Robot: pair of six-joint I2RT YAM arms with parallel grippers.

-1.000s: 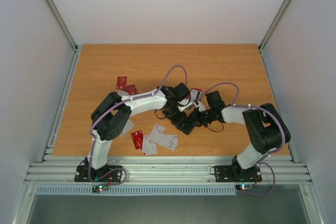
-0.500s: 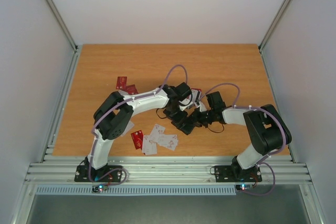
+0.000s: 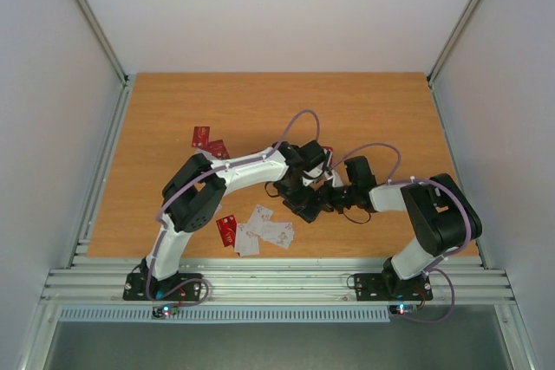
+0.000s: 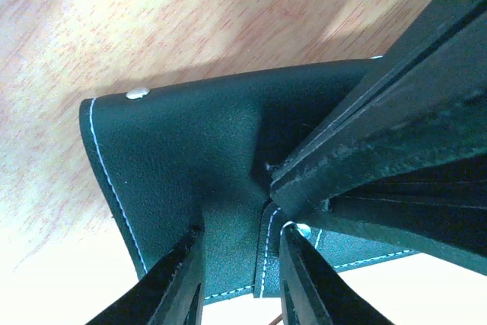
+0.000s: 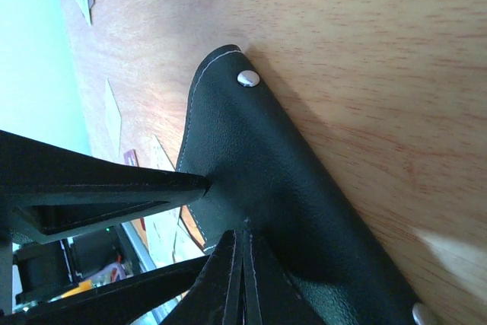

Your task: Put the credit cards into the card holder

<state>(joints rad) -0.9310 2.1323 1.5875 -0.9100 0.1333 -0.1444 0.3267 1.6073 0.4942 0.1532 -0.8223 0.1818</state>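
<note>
Black leather card holder (image 4: 190, 135) sits near the table (image 3: 173, 110) centre, the left gripper (image 4: 240, 243) part-open over it, the right gripper (image 5: 242, 240) closed tight on its edge. Loose credit cards (image 3: 262, 230) lie at its seven o'clock.

Black card holder (image 4: 190, 135), cards (image 3: 260, 230) scattered nearby

Left claw (image 4: 237, 237) part-open with narrow gap, right claw (image 5: 243, 245) pinched fully shut
</note>
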